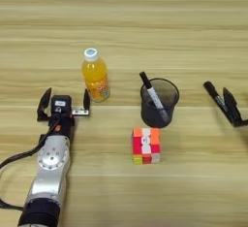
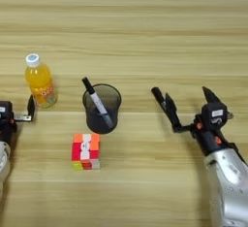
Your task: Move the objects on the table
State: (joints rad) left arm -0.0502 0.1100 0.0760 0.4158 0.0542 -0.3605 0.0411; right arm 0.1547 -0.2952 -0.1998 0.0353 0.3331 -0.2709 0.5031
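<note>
On the tabletop (image 1: 184, 27), the juice bottle (image 1: 95, 75) stands beside the left gripper (image 1: 65, 105), whose fingers are spread apart. 1 pen (image 2: 98, 104) leans in the mesh cup (image 2: 102, 108); the puzzle cube (image 2: 86, 152) sits just in front. A 2nd pen (image 2: 163, 104) is seen below 1 spread finger of the right gripper (image 2: 191, 105).

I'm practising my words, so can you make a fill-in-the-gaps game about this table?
A pen leans inside the ___.
The bottle has a ___ cap.
The open left gripper is next to the ___.
The many-coloured thing is a ___.

Missing words: cup; white; bottle; cube.
</note>
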